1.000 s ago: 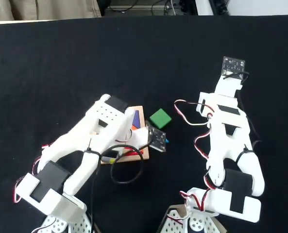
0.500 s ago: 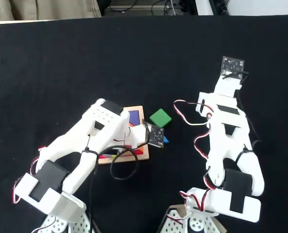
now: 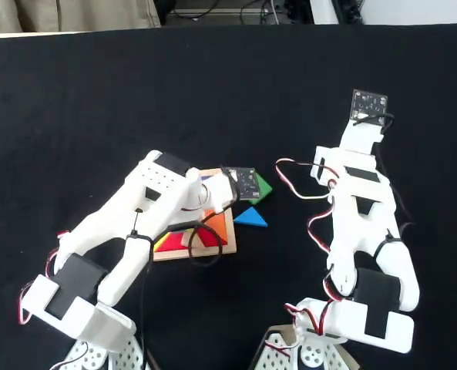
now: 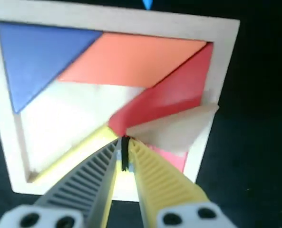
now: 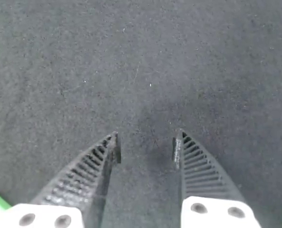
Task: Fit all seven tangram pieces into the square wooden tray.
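- Left arm's jaws [image 4: 124,145] are pinched down to a sliver of a gap, right over the near side of the square wooden tray [image 4: 131,19]. Can't tell if they're actually holding anything.
- Their tips sit at the point of a pale wood-coloured triangle [image 4: 174,130], which lies tilted across the red piece [image 4: 179,90] and over the tray's rim.
- Also in the tray: a yellow piece [image 4: 74,154] and a pink piece [image 4: 171,159] near the jaws, then an orange piece [image 4: 131,59] and a dark blue triangle [image 4: 41,57] on the far side. There's a bare patch of tray floor [image 4: 69,118] in the middle.
- Light blue triangle [image 3: 250,218] is out on the black surface [image 3: 97,100], just beside the tray.
- Green piece [image 3: 263,187] is a bit further back, half hidden under the left arm's wrist.
- Right arm's jaws [image 5: 145,145] are farthest out, about half open over bare surface, holding nothing.
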Motion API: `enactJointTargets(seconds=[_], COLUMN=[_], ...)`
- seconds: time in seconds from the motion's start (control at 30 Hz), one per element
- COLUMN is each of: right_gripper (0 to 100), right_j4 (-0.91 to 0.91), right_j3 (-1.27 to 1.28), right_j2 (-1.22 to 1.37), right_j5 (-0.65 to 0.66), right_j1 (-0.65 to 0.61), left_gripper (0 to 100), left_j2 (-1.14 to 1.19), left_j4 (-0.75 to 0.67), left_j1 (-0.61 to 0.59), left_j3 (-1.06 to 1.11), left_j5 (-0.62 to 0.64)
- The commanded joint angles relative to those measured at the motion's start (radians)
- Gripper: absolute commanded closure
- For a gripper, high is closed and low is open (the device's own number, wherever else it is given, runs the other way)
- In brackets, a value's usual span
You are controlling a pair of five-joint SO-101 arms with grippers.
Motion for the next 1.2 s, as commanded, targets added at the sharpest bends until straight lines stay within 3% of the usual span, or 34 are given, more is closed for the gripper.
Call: enactJointTargets(seconds=[0.0, 0.17, 0.3, 0.47, 0.7, 1.17], right_gripper=[80.8, 80.8, 80.8, 80.8, 80.8, 80.8], right_j4=[-0.012, -0.012, -0.011, -0.011, -0.011, -0.011], right_j3=[-0.038, -0.038, -0.038, -0.035, -0.030, -0.031], right_j2=[-0.005, -0.005, -0.005, -0.005, -0.005, -0.005], right_j5=[-0.003, -0.003, -0.003, -0.003, -0.003, -0.003], right_j1=[-0.015, -0.015, -0.015, -0.015, -0.015, -0.015], left_gripper=[97, 97, 97, 97, 97, 97], left_j2=[-0.087, -0.255, -0.365, -0.411, -0.413, -0.410], left_j4=[0.104, 0.293, 0.342, 0.170, -0.092, -0.117], left_j1=[-0.013, -0.012, 0.074, 0.182, 0.116, 0.113], left_j3=[-0.096, -0.176, -0.058, 0.197, 0.331, 0.354], left_j5=[0.041, 0.038, 0.037, 0.043, 0.092, 0.087])
